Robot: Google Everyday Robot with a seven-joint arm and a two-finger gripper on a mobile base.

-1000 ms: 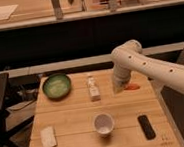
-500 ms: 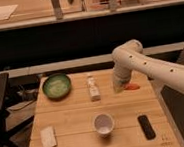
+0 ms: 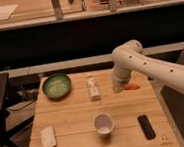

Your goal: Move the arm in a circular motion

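Note:
The white arm [image 3: 150, 66] of thick rounded segments with dark dots reaches in from the right edge over the far right part of the wooden table [image 3: 76, 118]. It bends at a bulbous joint near the top and points down. The gripper [image 3: 118, 88] hangs at its end well above the table, in the picture right next to a small orange object [image 3: 132, 87].
On the table stand a green bowl [image 3: 57, 86] at the far left, a small white bottle [image 3: 92, 87] in the middle, a white cup [image 3: 103, 124] near the front, a white sponge-like block [image 3: 48, 137] at the front left and a black remote-like bar [image 3: 146, 126] at the front right.

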